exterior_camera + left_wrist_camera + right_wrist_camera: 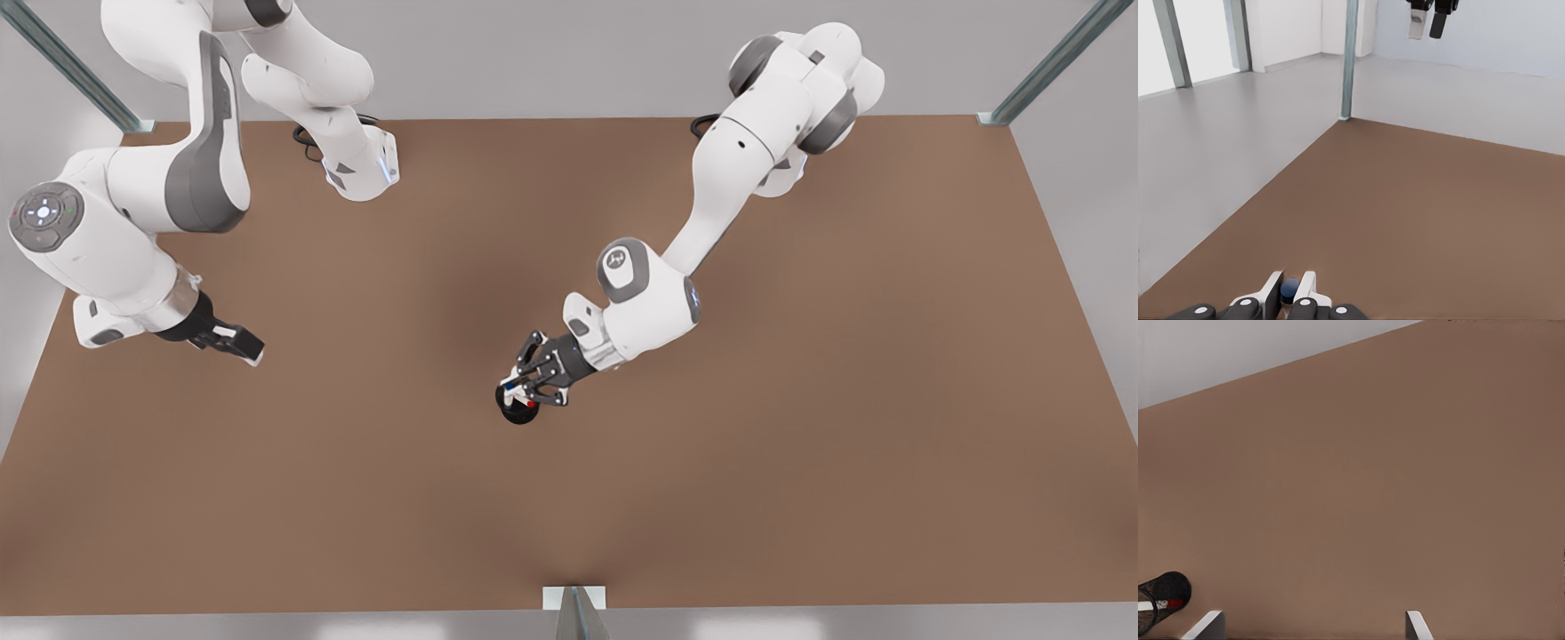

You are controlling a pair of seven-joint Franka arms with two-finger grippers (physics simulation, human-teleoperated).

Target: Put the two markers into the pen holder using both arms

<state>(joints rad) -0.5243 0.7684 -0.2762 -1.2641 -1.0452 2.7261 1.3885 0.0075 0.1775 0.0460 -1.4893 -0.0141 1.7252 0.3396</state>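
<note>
The black pen holder (516, 416) stands near the table's middle, and the red-capped marker (531, 404) is inside it. My left gripper (518, 388) hovers right over the cup, shut on the blue-capped marker (508, 388). The blue cap (1290, 289) is pinched between the white fingertips (1275, 288). My right gripper (247, 347) waits at the front view's left, high over the table, with its fingers (1208, 623) spread open on nothing. The right wrist view catches the pen holder (1171, 585) with the red-capped marker (1163, 604) in it. The right gripper (1427, 21) hangs far off in the left wrist view.
The brown table (800, 400) is bounded by grey floor. Metal posts (1049, 62) (1350, 60) stand at its far corners, and a small bracket (575, 606) sits at the near edge. Both arm bases are mounted along the far edge.
</note>
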